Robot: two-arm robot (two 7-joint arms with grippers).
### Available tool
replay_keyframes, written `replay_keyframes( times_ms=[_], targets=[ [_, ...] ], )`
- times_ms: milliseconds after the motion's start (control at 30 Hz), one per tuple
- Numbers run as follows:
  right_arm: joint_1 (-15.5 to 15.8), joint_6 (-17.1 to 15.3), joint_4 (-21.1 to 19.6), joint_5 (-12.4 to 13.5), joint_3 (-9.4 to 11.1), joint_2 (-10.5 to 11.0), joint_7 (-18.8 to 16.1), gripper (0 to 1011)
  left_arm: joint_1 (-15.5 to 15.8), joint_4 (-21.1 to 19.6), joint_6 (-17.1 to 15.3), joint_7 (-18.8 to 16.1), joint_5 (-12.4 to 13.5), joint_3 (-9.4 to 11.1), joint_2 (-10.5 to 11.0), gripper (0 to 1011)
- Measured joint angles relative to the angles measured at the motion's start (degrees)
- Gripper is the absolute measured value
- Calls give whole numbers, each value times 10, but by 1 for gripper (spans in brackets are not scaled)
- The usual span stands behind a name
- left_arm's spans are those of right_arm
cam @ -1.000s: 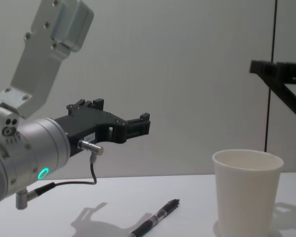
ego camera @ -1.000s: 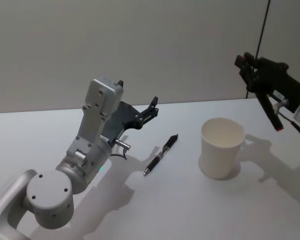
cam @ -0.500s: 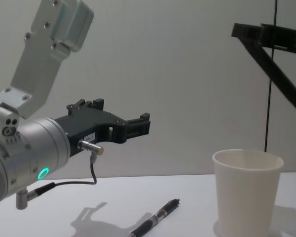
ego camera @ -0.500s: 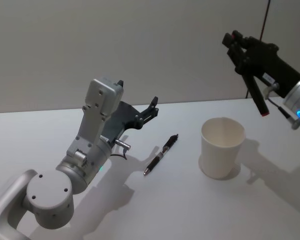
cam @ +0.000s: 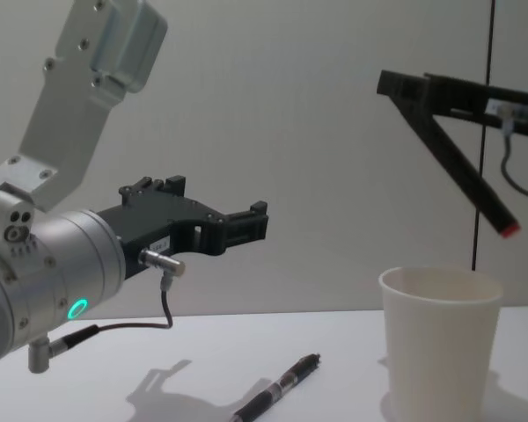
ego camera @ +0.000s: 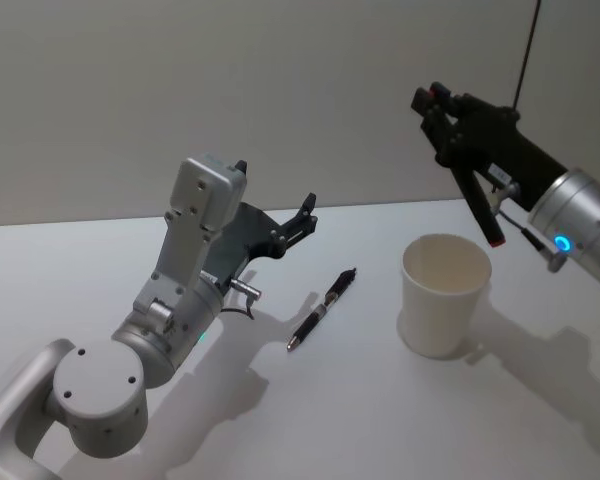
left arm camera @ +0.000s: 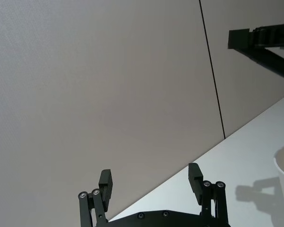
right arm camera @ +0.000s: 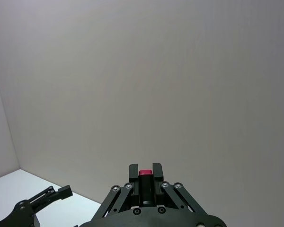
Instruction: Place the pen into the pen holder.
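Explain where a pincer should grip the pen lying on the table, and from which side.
Grip the pen mid-barrel, from straight above, jaws across its thin width: it lies flat and diagonal on the table, with bare surface either side. The open left pincer looks nearest.

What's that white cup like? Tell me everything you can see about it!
The cup is plain white, looks like paper, wider at the top than the bottom, with a rolled rim. It stands upright on the white table, mouth open, and looks empty. Only the table touches it. A black pen lies apart on its left. The right gripper, shut on a red-tipped pen, holds its tip just above the rim. The left gripper hangs open farther left.
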State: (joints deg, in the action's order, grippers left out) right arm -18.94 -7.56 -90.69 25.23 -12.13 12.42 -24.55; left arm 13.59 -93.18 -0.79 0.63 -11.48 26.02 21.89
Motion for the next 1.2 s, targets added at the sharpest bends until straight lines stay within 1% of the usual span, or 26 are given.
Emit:
replay_keyframes(
  times_ms=[333,567,867,1200],
  targets=[
    [-12,10,30,0,-16,-21,12,164,0,0,0,0,0,0,0,1001],
    [-19,17,54,-3,-23,-31,18,164,0,0,0,0,0,0,0,1001],
    [-26,25,79,-9,-28,-37,20,163,0,0,0,0,0,0,0,1001],
    [-30,26,91,-14,-32,-41,17,163,0,0,0,0,0,0,0,1001]
  ],
)
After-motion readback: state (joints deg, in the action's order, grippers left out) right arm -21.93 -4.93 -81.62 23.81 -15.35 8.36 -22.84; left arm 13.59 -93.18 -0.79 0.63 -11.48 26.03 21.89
